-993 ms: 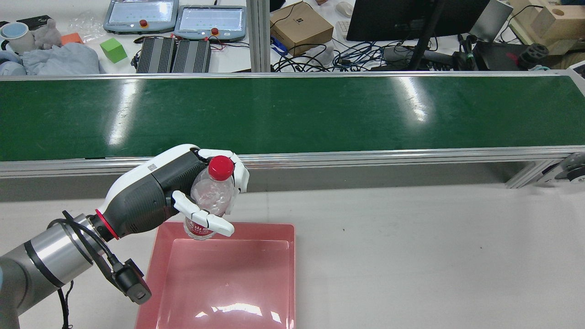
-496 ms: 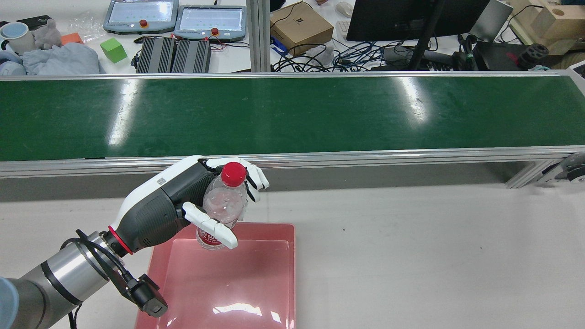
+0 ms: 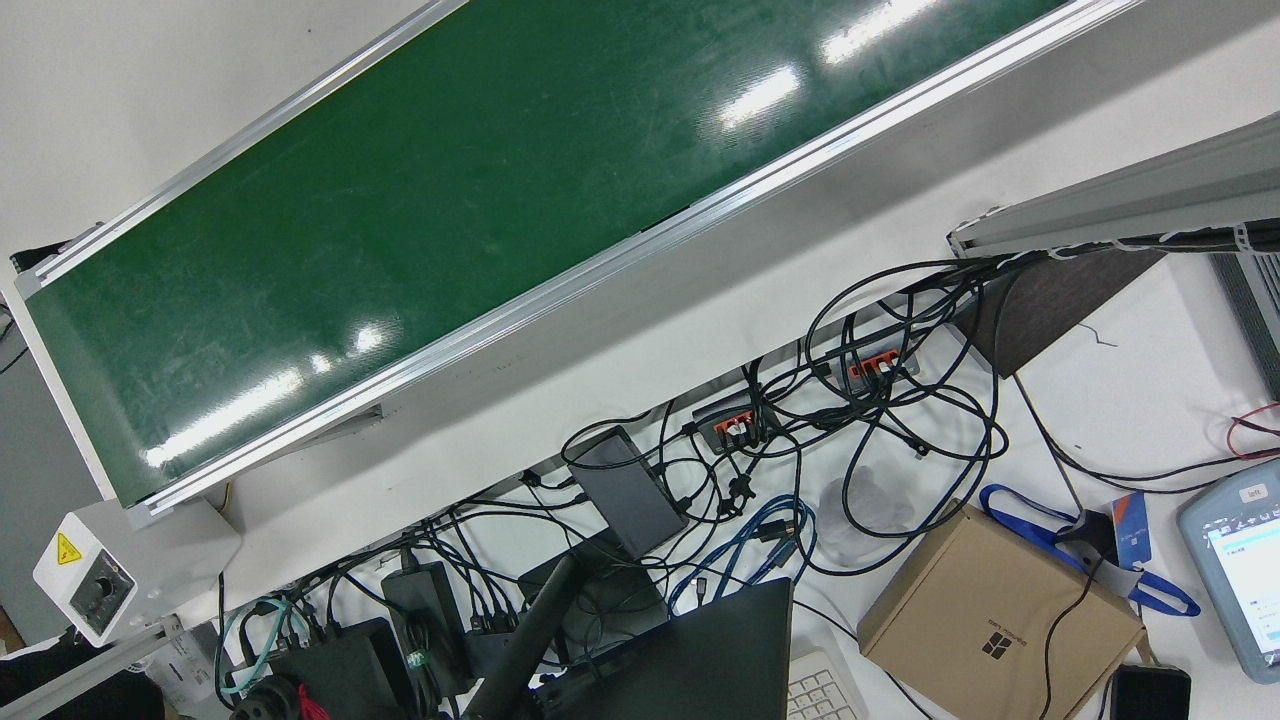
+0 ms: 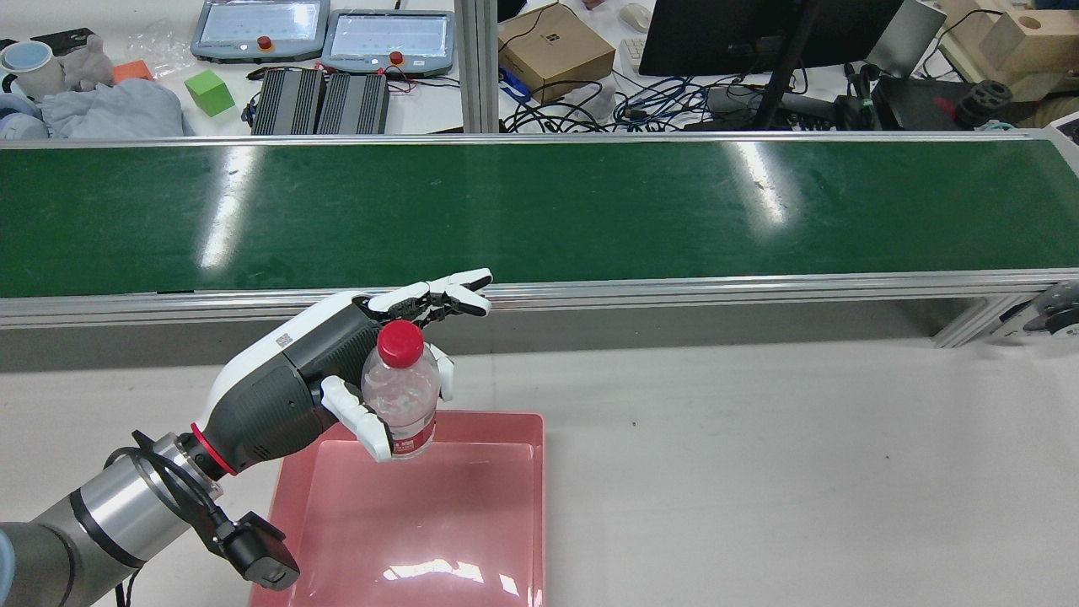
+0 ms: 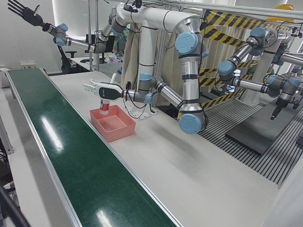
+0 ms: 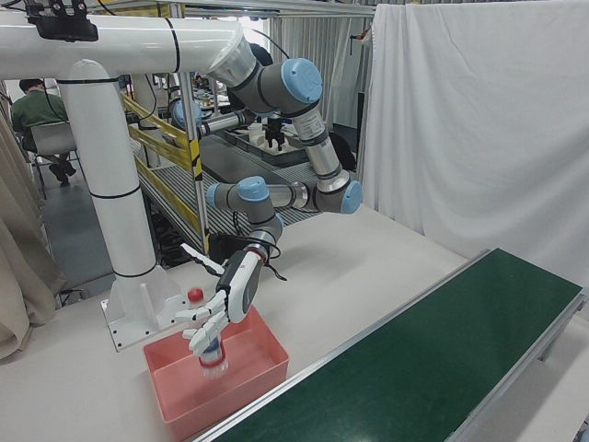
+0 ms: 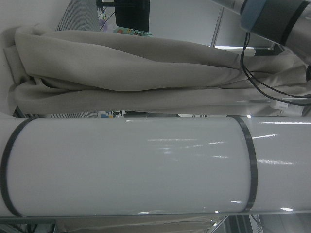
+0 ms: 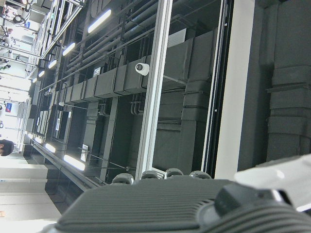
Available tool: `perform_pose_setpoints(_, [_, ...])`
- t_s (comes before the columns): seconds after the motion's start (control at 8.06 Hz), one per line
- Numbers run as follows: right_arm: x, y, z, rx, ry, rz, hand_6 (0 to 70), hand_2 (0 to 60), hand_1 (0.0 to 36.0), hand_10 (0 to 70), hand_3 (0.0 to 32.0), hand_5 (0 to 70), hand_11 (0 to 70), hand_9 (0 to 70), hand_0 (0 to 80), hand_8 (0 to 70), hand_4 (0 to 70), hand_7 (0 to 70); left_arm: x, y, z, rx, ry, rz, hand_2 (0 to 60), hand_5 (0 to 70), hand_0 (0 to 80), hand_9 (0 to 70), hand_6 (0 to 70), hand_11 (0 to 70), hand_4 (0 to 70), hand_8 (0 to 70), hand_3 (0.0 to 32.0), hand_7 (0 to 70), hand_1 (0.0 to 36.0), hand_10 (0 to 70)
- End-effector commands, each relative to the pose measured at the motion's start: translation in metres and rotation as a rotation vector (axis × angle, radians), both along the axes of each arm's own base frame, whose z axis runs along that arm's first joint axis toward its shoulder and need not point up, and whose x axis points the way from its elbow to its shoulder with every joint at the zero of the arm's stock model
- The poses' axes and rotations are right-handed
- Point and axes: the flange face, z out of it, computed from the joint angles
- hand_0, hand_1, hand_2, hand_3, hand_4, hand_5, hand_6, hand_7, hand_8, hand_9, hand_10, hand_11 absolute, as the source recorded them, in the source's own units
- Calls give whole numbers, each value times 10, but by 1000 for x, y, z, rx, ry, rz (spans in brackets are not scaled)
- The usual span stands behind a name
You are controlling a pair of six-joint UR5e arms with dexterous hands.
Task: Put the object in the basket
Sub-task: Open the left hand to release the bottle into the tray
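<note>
The clear plastic bottle (image 4: 403,400) with the red cap (image 4: 399,341) stands upright in the air, right against the palm of the left hand (image 4: 320,371). The thumb (image 4: 362,421) curls around its near side and one finger shows behind it, but the top fingers (image 4: 447,291) point straight out, away from the cap. I cannot tell if the hand really grips the bottle or is letting go. The arm reaches in low from the left, with the hand on its side. The bottle's bottom hangs over the far end of the pink basket (image 4: 506,419), which has nothing in it. The basket sits on the gray table (image 4: 759,464), near the green conveyor belt (image 4: 539,211). The right hand (image 5: 21,10) is high up, fingers spread wide, holding nothing.
</note>
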Motion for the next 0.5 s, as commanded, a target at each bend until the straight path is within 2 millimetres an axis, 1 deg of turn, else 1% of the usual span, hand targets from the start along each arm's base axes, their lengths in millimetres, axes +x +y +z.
perform_pose_setpoints(0.0, [0, 0, 0, 0, 0, 0, 0, 0, 0, 0, 0, 0, 0, 0, 0, 0, 0, 0, 0, 0, 3, 4, 6, 2, 0, 249, 417, 61, 61, 194, 184, 54, 0, 39, 0, 134])
perform_pose_setpoints(0.12, [0, 0, 0, 0, 0, 0, 0, 0, 0, 0, 0, 0, 0, 0, 0, 0, 0, 0, 0, 0, 3, 4, 6, 2, 0, 243, 400, 53, 54, 182, 179, 46, 0, 29, 0, 127])
perform_pose_setpoints(0.37, [0, 0, 0, 0, 0, 0, 0, 0, 0, 0, 0, 0, 0, 0, 0, 0, 0, 0, 0, 0, 2, 4, 8, 3, 0, 247, 395, 48, 51, 176, 174, 42, 0, 26, 0, 123])
